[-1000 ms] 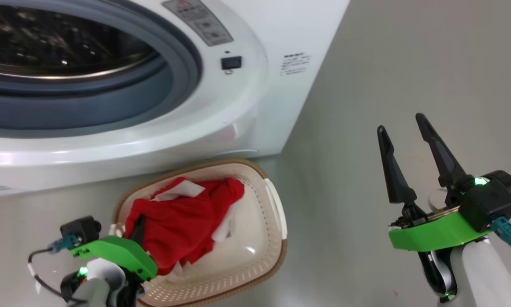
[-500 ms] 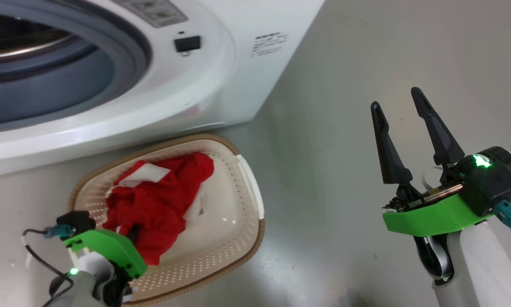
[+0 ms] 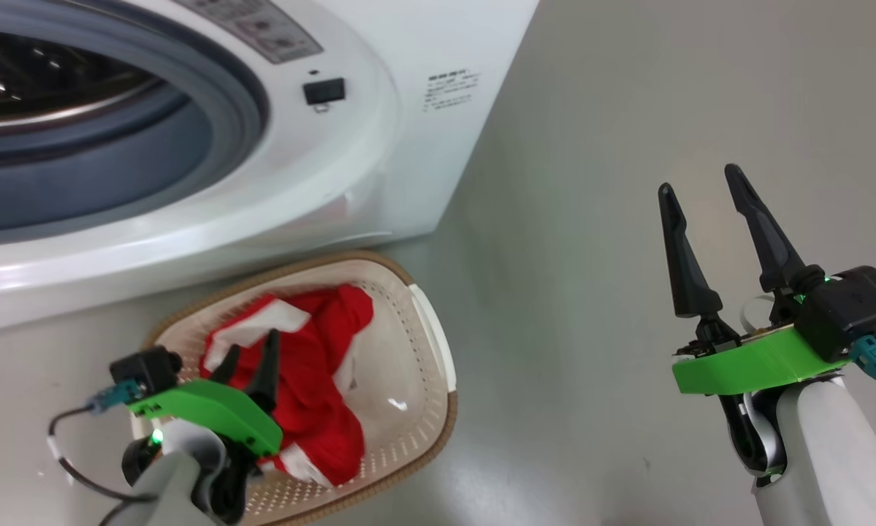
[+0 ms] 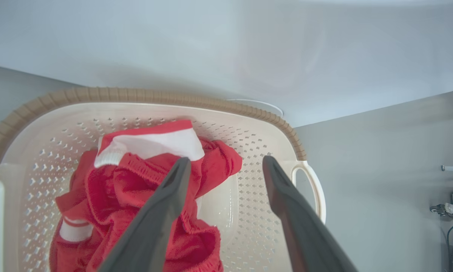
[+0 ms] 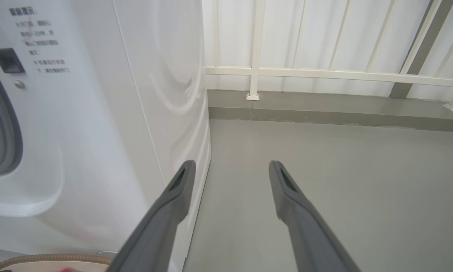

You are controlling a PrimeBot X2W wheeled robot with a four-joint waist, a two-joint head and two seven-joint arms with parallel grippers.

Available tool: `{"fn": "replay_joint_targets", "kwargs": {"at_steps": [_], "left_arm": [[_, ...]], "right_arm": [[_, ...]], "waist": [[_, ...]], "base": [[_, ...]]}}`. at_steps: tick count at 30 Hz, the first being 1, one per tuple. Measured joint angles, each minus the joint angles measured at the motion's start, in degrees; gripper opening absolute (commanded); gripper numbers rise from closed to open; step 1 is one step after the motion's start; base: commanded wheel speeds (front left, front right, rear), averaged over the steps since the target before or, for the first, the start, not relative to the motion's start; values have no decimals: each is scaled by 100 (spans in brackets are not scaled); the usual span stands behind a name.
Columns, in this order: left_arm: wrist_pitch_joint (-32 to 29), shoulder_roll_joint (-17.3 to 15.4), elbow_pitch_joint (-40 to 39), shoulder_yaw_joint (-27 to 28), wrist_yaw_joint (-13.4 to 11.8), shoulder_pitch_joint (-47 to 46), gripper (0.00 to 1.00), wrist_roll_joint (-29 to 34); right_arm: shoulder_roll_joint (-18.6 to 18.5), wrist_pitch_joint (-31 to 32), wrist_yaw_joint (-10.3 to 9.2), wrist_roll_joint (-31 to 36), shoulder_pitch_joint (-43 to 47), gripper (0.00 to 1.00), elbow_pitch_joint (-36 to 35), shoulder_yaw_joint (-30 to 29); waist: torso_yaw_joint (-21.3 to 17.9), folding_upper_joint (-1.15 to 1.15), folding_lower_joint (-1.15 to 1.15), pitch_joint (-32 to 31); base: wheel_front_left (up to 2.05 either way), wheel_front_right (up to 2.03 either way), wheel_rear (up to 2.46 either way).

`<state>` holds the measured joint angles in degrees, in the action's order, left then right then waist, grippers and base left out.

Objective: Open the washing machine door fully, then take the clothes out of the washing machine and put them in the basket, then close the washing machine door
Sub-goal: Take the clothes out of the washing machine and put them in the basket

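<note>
The white washing machine (image 3: 379,146) stands at the upper left, its grey rubber ring (image 3: 240,95) and steel drum exposed; its door is out of view. On the floor in front sits the cream basket (image 3: 438,365) with a brown rim. Red clothes (image 3: 313,380) with white parts lie loose inside it. My left gripper (image 3: 251,351) hovers open just above the clothes, holding nothing; in the left wrist view its fingers (image 4: 162,211) spread over the clothes (image 4: 135,189) and the basket (image 4: 249,189). My right gripper (image 3: 701,190) is open and empty over the bare floor at the right.
Grey floor (image 3: 591,256) stretches to the right of the machine. In the right wrist view the washing machine's side panel (image 5: 162,94) is close on the left, and a white railing (image 5: 324,71) with a low kerb runs along the back.
My left gripper has opened and let go of the red clothes, which now lie in the basket. The head camera has shifted slightly. The right gripper stays open.
</note>
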<state>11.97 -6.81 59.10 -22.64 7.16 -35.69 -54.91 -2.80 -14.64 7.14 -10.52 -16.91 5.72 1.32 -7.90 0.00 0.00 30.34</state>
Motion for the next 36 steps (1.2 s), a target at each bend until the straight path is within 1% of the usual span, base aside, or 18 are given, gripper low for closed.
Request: {"fn": "replay_joint_targets", "kwargs": {"at_steps": [4, 7, 9, 12, 18, 24, 29, 33, 36], "left_arm": [[182, -137, -258, -337, 0, 232, 100, 79], [225, -293, -480, -344, 0, 414, 100, 264], [230, -385, -851, -182, 0, 542, 100, 531], [233, -415, -1356, 212, 1, 817, 100, 1014], [233, -310, -2252, 1007, 0, 1579, 100, 1883], [233, -97, -3196, 1562, 0, 2102, 100, 2248], [233, -98, -3952, 1901, 1, 2540, 100, 2559], [233, -88, -4138, 2168, -2, 2967, 100, 2904], [233, -54, -4340, 2324, -7, 3268, 100, 3041]], "right_arm": [[1, 0, 0, -9, 36, 100, 116, -31], [1, 0, 0, -10, 133, 100, 170, -86], [2, 0, 0, -11, 217, 100, 191, -132], [1, 0, 0, -10, 361, 100, 201, -201], [4, 0, 0, 16, 590, 100, 178, -280], [8, 0, 0, -14, 783, 100, 143, -400], [12, 0, 0, -58, 1001, 100, 205, -434], [15, 1, 0, -74, 1183, 100, 264, -447], [19, 1, 0, -74, 1322, 100, 278, -458]], "waist": [[139, 0, 0, -289], [238, 0, 0, -532], [304, 0, 0, -702], [397, 0, 0, -958], [571, 0, 0, -1449], [701, 0, 0, -1883], [748, 0, 0, -2231], [737, 0, 0, -2519], [710, 0, 0, -2739]], "base": [[0, 0, 0], [0, 0, 0], [0, 0, 0], [0, 0, 0], [0, 0, 0], [0, 0, 0], [0, 0, 0], [0, 0, 0], [0, 0, 0]]}}
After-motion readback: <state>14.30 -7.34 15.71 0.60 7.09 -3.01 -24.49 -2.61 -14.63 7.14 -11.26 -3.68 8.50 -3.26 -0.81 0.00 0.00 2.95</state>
